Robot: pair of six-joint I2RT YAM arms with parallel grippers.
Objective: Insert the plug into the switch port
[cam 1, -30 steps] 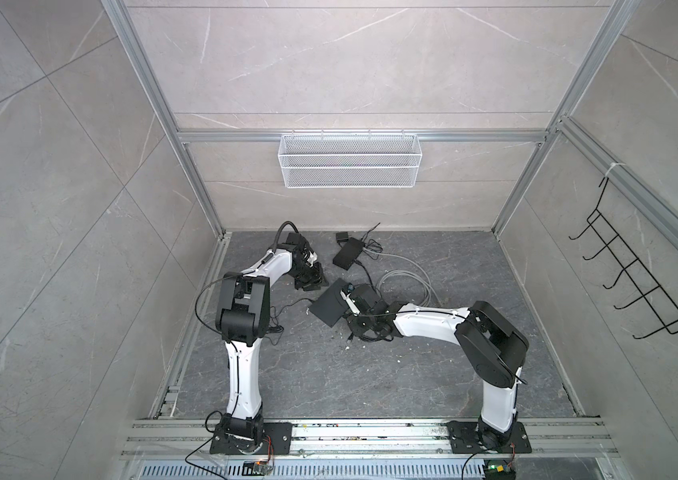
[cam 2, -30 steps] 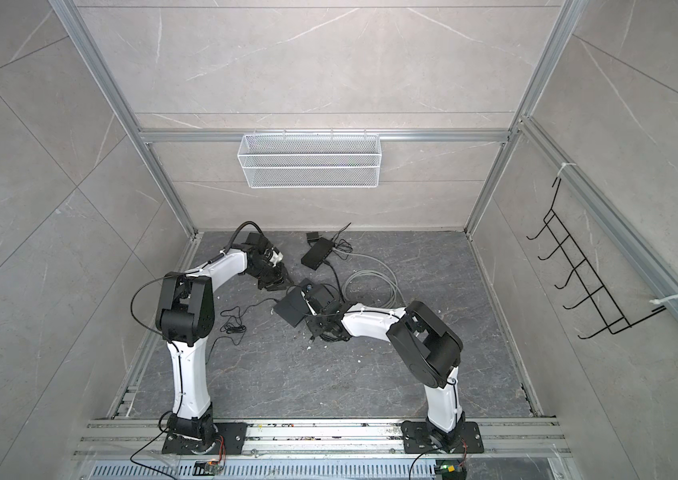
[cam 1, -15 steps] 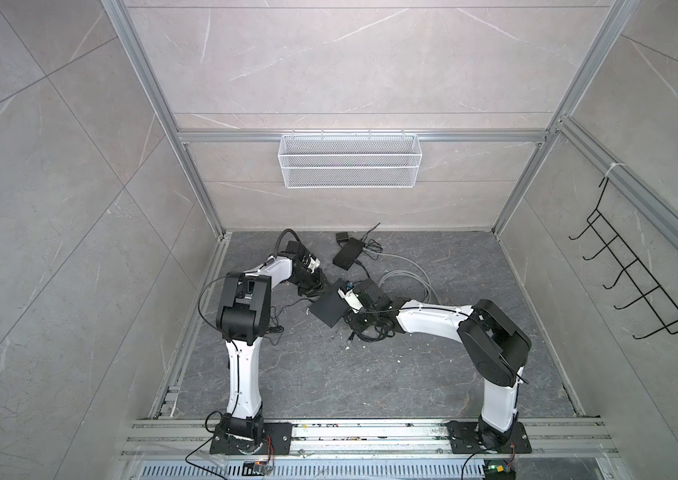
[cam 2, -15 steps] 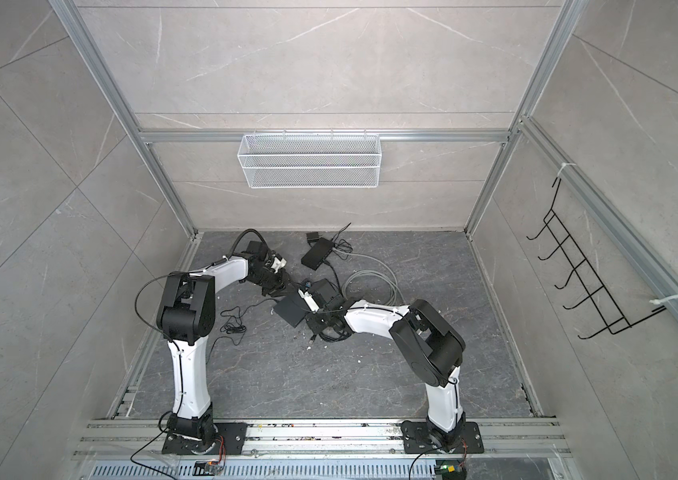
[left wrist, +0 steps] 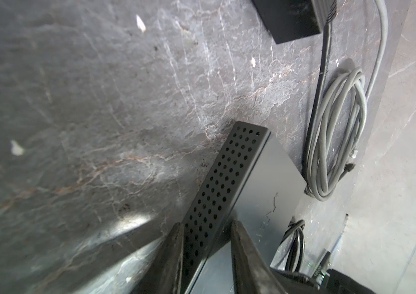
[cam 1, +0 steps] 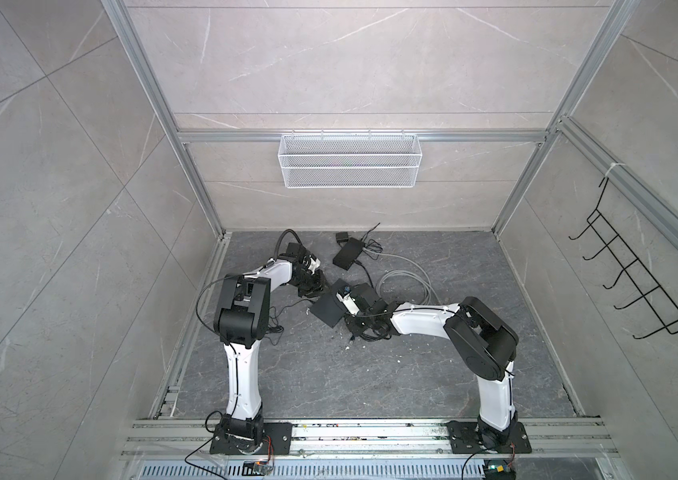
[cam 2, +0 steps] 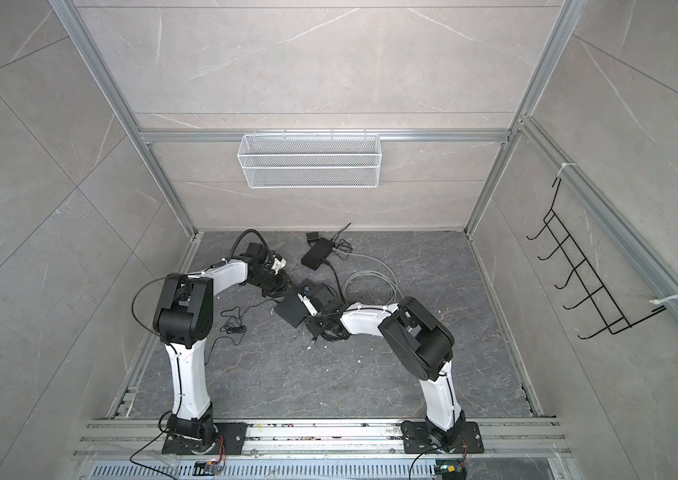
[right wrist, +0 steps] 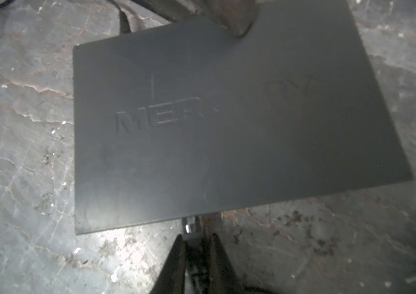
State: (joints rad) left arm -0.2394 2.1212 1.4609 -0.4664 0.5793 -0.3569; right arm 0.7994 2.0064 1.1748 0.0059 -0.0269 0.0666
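- Near the middle of the bench (cam 1: pixel 329 374), in both top views, the flat dark switch (cam 1: pixel 326 312) (cam 2: pixel 292 312) sits between the two arms.
- The left hand (left wrist: pixel 207 226) is closing on the switch. Its fingers (left wrist: pixel 175 244) straddle the perforated side wall, one on each face.
- The right hand (right wrist: pixel 197 238) grasps the plug (right wrist: pixel 191 227), a small clear connector pinched between its dark fingers.
- The plug's tip meets the near edge of the switch, just under the lid with raised lettering. How far it has entered the port cannot be told.
- A coiled grey cable (cam 1: pixel 406 284) lies on the bench just beside the switch.
- A second black box (cam 1: pixel 347 254) sits farther back, near the rear wall, with cables running from it.
- A white wire basket (cam 1: pixel 349 162) hangs on the rear wall.
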